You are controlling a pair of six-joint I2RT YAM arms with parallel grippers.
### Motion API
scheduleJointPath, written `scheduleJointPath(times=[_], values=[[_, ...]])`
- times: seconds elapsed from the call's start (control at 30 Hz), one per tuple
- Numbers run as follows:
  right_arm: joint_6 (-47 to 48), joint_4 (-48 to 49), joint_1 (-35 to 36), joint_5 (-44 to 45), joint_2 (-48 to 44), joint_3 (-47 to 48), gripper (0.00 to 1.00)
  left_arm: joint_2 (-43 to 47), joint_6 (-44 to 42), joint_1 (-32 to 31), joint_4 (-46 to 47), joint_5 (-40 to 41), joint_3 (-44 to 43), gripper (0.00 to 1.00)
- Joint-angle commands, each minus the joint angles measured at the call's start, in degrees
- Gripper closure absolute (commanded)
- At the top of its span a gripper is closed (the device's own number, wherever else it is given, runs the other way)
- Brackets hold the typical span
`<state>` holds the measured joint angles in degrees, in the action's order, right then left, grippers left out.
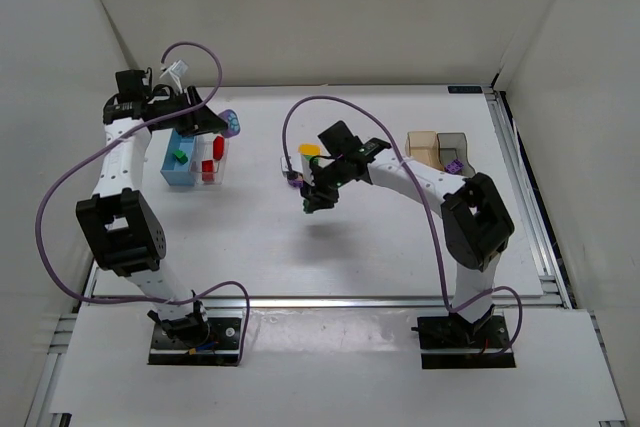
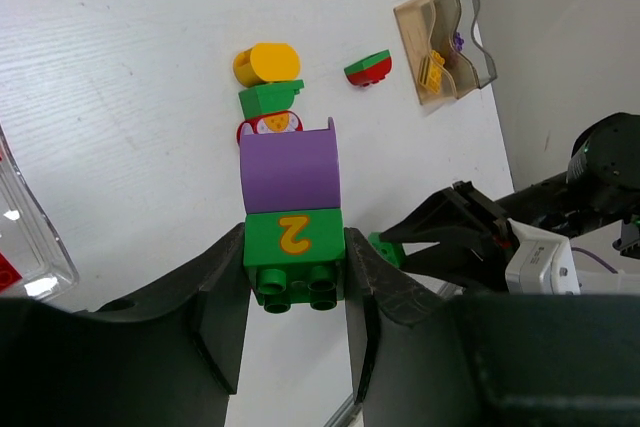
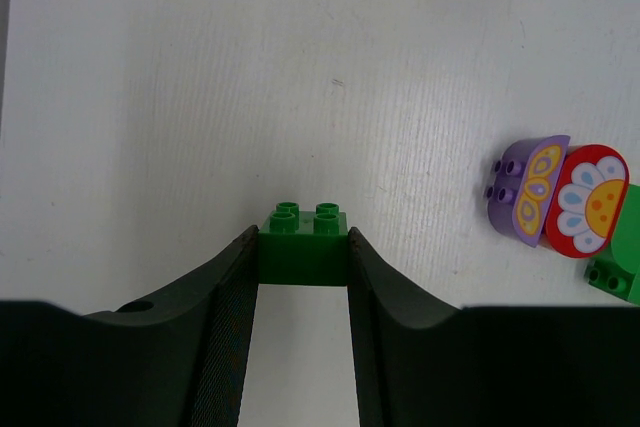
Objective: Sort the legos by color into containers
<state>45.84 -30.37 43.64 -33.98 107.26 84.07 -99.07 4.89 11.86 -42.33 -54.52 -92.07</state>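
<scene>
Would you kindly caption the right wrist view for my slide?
Right gripper shut on a green brick; purple brick and red brick nearby.

White matte table [image 1: 300, 267] boxed in by plain white walls [image 1: 330, 7] at 9, 12 and 3 o'clock; grey metal rail [image 1: 530, 197] along the 3 o'clock edge, white ledge [image 1: 330, 367] at 6 o'clock; even, soft light with faint shadows.

White table [image 1: 380, 247] — bins [image 1: 180, 179], loose legos [image 1: 309, 149]
</scene>
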Motion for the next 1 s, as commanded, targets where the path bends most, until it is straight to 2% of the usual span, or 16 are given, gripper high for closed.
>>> scheduleJointPath(times=[0.0, 0.3, 0.6, 0.63, 0.67, 0.83, 0.87, 0.97], values=[[0.12, 1.72, -0.31, 0.14, -1.79, -0.66, 1.0, 5.37, -0.49, -0.43, 0.31, -0.41, 1.1, 0.9], [1.88, -1.87, 2.15, -0.3, 5.14, 4.42, 1.0, 4.76, -1.02, -0.78, 0.05, -0.23, 1.28, 0.9], [-0.67, -0.13, 2.59, 2.95, 11.21, 7.07, 0.74, 3.79, -0.84, -0.7, 0.93, -0.15, 0.75, 0.9], [-0.76, -0.13, 2.68, 3.21, 11.3, 7.07, 0.69, 3.71, -0.93, -0.7, 0.76, -0.41, 0.58, 0.9], [-1.45, 0.66, 2.68, 3.65, 11.13, 7.07, 0.56, 3.53, -0.93, -0.7, 0.93, -0.41, 0.58, 0.9], [-4.27, 4.09, 2.51, 7.43, 7.79, 5.66, 0.23, 3.0, -1.28, -1.05, 0.93, -1.2, 0.23, 0.9], [-5.14, 4.79, 2.51, 7.61, 5.96, 5.4, 0.05, 2.92, -1.28, -1.13, 1.02, -1.46, 0.31, 0.9], [-8.22, 4.97, 1.1, 5.33, 2.17, 6.54, 0.01, 2.91, -1.02, -1.75, 1.8, -3.57, 0.49, 0.9]])
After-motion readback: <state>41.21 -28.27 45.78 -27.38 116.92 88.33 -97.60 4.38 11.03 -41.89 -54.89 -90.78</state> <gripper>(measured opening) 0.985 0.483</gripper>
